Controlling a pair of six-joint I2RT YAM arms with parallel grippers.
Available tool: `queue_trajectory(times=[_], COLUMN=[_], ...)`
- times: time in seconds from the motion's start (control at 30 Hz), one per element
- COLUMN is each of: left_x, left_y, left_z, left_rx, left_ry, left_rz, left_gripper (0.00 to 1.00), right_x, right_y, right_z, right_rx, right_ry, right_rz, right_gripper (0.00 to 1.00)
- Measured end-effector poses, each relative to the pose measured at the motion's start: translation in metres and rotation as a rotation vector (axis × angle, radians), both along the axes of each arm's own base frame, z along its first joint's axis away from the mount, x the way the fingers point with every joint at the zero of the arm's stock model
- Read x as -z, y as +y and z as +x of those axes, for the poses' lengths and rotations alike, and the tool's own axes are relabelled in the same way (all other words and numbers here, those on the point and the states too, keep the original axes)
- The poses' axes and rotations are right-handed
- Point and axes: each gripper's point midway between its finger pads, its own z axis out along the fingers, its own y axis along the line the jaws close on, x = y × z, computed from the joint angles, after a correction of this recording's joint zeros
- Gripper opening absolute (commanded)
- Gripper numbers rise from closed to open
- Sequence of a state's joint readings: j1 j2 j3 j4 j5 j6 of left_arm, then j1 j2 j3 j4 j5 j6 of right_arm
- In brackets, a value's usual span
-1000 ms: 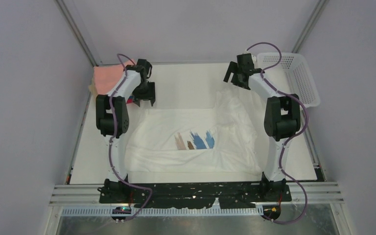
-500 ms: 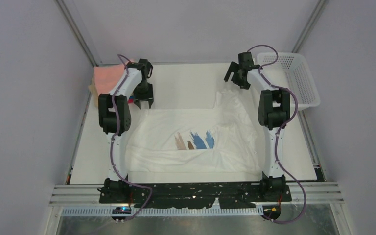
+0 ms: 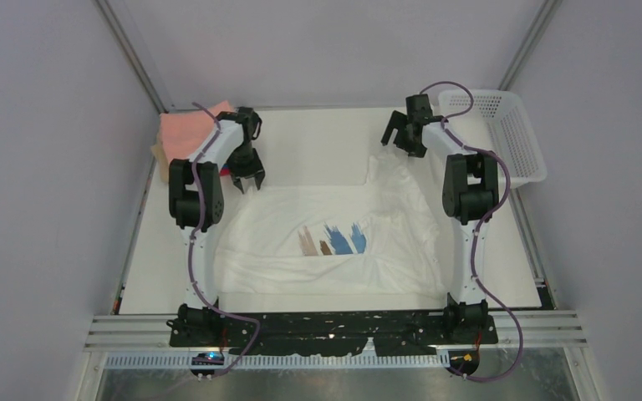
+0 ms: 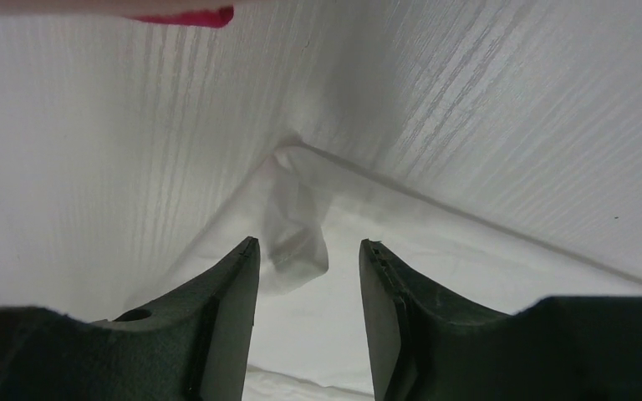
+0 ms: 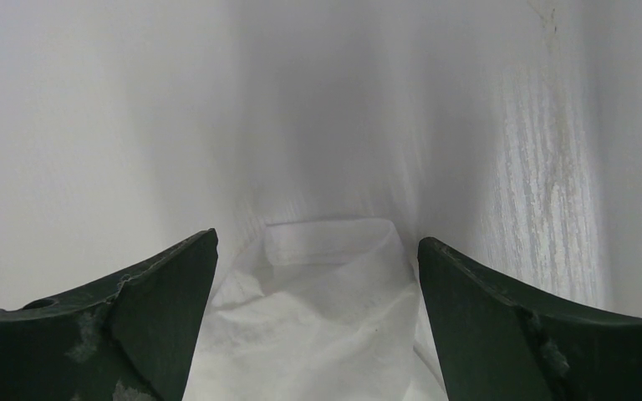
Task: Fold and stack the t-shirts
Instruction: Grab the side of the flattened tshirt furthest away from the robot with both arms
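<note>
A white t-shirt (image 3: pixel 334 238) with tan, brown and blue brush strokes lies spread on the table, one part bunched toward the far right. My left gripper (image 3: pixel 247 182) is open just above the shirt's far left corner, which shows between the fingers in the left wrist view (image 4: pixel 297 242). My right gripper (image 3: pixel 394 139) is open above the shirt's far right tip (image 5: pixel 334 276). A folded salmon-pink t-shirt (image 3: pixel 185 132) tops a stack at the far left; a magenta edge (image 4: pixel 185 15) shows in the left wrist view.
A white perforated basket (image 3: pixel 514 134) stands at the far right corner. The table (image 3: pixel 318 142) is white, with grey walls on three sides. The arm bases sit on the black rail (image 3: pixel 334 327) at the near edge.
My left gripper has moved nearer and down toward the shirt's far left corner. My right gripper has dropped a little toward the shirt's far right tip. The shirt has not moved.
</note>
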State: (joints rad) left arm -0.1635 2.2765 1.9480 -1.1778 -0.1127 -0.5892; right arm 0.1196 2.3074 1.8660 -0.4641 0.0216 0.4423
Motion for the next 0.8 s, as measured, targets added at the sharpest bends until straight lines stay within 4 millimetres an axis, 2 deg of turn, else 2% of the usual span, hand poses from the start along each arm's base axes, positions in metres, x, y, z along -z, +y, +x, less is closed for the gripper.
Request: queue_trajectory(times=[0.3,0.5,0.57,0.67,0.7,0.77,0.8], left_x=[-0.006,-0.006,-0.006,-0.006,-0.006,-0.006,-0.006], left_y=[0.001,0.005,0.006,0.006,0.007,0.007,0.007], left_z=[0.01,0.009,0.008,0.006,0.004,0.003,0.003], left_rx=[-0.068,-0.076,-0.077,-0.076,-0.074,-0.073,-0.072], left_ry=[-0.04,-0.036,-0.032,-0.021,-0.016,-0.011,-0.009], left_rz=[0.013,0.015,0.016,0.018,0.019,0.021,0.021], left_gripper=[0.26,0.29,0.27,0.2,0.16,0.0,0.0], right_x=[0.0,0.0,0.0,0.0,0.0,0.0,0.0], right_y=[0.0,-0.003,-0.004,-0.007,-0.008,-0.01,-0.011], right_z=[-0.001,-0.002,-0.002,-0.004,-0.005,-0.006,-0.006], right_rx=[-0.004,-0.002,0.0,0.002,0.005,0.008,0.009], right_ry=[-0.005,-0.005,-0.007,-0.002,0.001,0.002,0.002], right_rz=[0.0,-0.002,-0.001,-0.006,-0.008,-0.01,-0.009], right_gripper=[0.95,0.95,0.95,0.95,0.95,0.95,0.95])
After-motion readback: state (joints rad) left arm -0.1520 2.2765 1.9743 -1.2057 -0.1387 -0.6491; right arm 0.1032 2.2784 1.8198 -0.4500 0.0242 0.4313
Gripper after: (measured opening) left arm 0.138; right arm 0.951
